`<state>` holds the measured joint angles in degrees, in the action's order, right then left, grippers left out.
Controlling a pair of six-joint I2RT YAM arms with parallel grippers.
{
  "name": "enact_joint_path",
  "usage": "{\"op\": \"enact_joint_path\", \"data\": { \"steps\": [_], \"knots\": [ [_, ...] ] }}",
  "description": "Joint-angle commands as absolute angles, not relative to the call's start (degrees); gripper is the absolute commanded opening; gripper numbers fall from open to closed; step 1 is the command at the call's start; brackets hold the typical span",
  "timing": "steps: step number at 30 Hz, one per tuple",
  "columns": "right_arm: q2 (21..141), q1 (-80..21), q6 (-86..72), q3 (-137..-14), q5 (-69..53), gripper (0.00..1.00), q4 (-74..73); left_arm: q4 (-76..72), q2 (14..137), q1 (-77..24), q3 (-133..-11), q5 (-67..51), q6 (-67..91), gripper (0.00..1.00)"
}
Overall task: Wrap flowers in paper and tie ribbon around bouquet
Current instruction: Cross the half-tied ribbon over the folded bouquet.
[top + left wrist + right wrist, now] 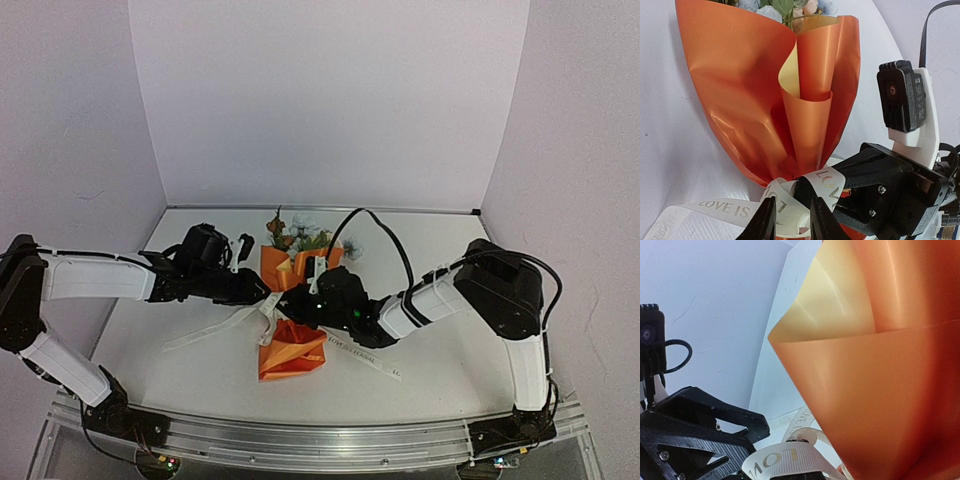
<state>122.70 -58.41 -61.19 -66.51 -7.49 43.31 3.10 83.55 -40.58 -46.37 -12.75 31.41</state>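
Left tool (792,207) reaches in from the left side of the table (450,360). Its two tips stand a little apart, partly open, and the ribbon (722,207) shows in the gap between them. One tail of that cream band, printed LOVE IS, runs off to the left across the white top.

In the middle lies the bouquet (290,268), flower heads toward the back wall. Its orange paper (740,100) narrows to a waist where the ribbon loops around it, then flares again toward the near edge. A fold shows the yellow inner face. Pale blue and peach flowers (785,7) with green leaves poke from the wide end.

Coming from the right, the right tool (807,189) is closed on a loop of ribbon at the waist, just beside the left tool. Another tail trails off to the right along the table.
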Motion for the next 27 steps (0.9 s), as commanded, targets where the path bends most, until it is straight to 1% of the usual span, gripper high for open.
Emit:
{"op": "enact_joint_path", "data": {
  "steps": [1, 8, 16, 27],
  "knots": [
    [123.6, -58.1, -61.3, -68.7, -8.5, 0.00, 46.0, 3.6, 83.0, -40.7, -48.1, -10.8, 29.6, 0.28],
    [123.8, -57.9, -61.3, -68.9, -8.7, 0.00, 46.1, 2.8, 84.1, -40.7, -47.5, -12.5, 29.8, 0.36],
    [124.5, -57.8, -62.4, -69.2, -9.6, 0.00, 47.4, -1.5, 86.0, -40.7, -46.5, -15.3, 32.0, 0.34],
    [127.3, -56.5, -68.3, -69.0, -13.0, 0.00, 56.1, -4.1, 85.8, -40.7, -45.0, -15.1, 34.1, 0.35]
  ]
}}
